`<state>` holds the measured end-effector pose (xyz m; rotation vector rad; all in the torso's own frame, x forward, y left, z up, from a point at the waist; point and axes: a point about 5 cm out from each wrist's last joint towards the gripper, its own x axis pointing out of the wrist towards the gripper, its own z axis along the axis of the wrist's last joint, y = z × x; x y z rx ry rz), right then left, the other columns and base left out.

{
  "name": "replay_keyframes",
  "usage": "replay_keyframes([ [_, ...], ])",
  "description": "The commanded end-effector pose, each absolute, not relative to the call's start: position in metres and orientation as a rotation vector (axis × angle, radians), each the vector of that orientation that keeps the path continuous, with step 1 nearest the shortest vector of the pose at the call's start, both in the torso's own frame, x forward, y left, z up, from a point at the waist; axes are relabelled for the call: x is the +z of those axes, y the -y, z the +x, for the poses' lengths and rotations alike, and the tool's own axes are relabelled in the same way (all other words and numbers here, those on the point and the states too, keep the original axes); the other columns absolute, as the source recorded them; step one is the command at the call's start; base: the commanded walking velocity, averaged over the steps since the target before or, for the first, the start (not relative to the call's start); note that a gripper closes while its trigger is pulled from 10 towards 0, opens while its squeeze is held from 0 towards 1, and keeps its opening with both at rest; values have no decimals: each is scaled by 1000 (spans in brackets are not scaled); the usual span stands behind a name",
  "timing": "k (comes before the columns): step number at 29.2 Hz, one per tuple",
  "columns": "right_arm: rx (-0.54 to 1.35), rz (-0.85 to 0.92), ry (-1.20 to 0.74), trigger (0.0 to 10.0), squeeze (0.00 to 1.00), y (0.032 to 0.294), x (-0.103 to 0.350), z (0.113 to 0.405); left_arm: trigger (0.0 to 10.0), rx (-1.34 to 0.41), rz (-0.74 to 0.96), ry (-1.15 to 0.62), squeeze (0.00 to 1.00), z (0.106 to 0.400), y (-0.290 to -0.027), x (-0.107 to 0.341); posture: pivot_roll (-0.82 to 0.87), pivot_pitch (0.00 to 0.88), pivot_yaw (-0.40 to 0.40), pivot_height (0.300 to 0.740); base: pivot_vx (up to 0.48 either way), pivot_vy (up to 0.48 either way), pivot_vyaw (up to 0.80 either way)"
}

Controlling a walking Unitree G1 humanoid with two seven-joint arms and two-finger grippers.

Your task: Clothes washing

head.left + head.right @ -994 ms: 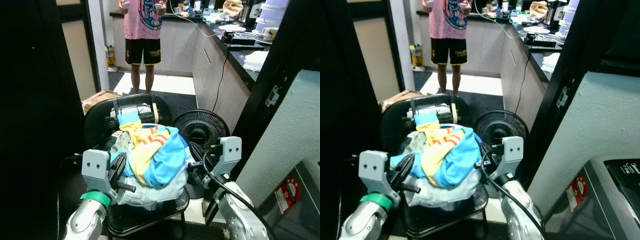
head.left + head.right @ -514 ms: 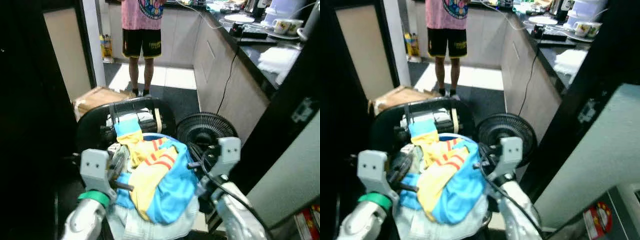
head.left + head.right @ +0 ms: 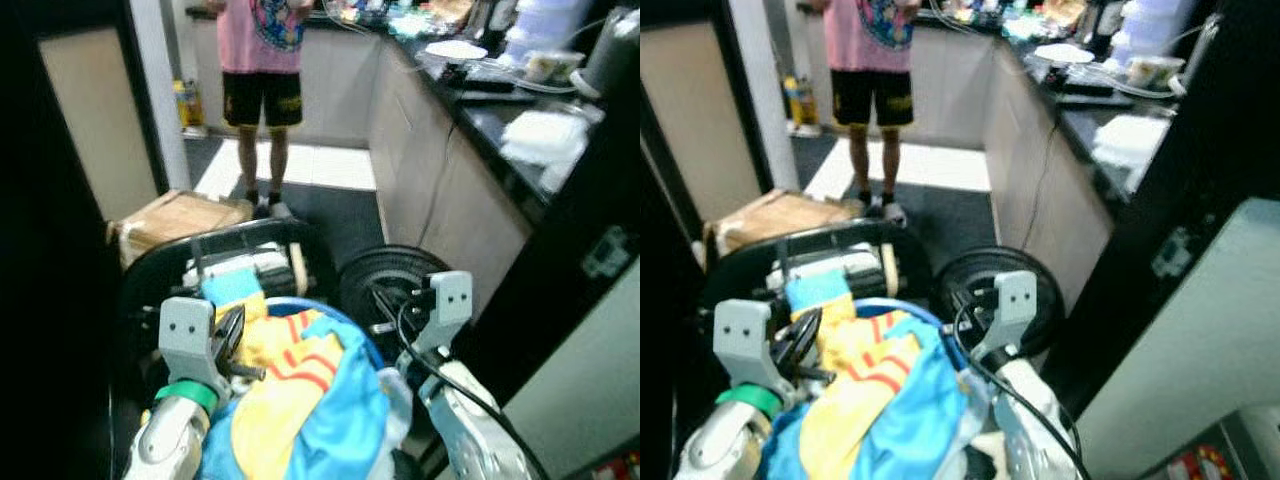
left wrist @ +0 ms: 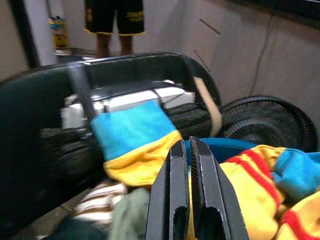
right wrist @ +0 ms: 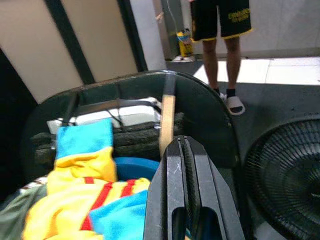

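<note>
Both pincers closed, flanking soft laundry heap.
Left pincer (image 4: 191,150) and right pincer (image 5: 184,150), fingers pressed together, grip nothing. Between them crumpled blue-yellow clothes (image 3: 300,400) fill a round blue basket (image 5: 131,166) on a curved black chair (image 3: 160,262); round grille fan (image 3: 385,280) beside.

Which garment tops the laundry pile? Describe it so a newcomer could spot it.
Find the black chair in front of the robot, left of the black floor fan. A heap of laundry sits between the left gripper and right gripper. On top lies the yellow garment with red stripes and a blue cuff; the clothes around it include a grey-green one and a brown-and-white striped one.
</note>
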<state>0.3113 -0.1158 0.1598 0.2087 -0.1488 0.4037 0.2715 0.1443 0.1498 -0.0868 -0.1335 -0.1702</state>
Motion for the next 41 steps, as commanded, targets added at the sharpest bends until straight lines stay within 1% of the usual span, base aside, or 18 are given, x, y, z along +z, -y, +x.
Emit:
replay_keyframes([
  [1,396,218,129,10000,0,118,154,310,10000,-175,-80,118,0,270,-143,146,-14,24,1,740,0,0,0],
  [22,433,245,143,10000,0,116,156,308,10000,-178,-52,126,0,269,-142,145,-16,24,1,740,0,0,0],
  [23,481,263,121,10000,1000,111,155,308,10000,-177,-46,125,0,270,-142,144,-19,24,6,740,0,0,0],
  [24,481,263,121,10000,1000,111,155,308,10000,-177,-46,125,0,270,-142,144,-19,24,6,740,0,0,0],
  [27,695,321,78,10000,1000,86,158,307,10000,-167,-21,125,0,272,-147,144,-18,24,6,740,0,0,0],
  [29,795,323,67,10000,1000,74,161,305,10000,-171,-29,137,0,273,-149,146,-15,24,3,740,0,0,0],
  [36,897,344,61,10000,1000,63,166,300,10000,-205,-34,151,0,270,-153,149,-7,23,-4,740,0,0,0],
  [38,970,362,55,10000,1000,58,170,294,10000,-255,-15,139,0,263,-159,148,-10,24,0,740,0,0,0],
  [41,992,350,41,10000,1000,58,169,291,10000,-287,-9,127,0,257,-162,147,-10,24,0,740,0,0,0],
])
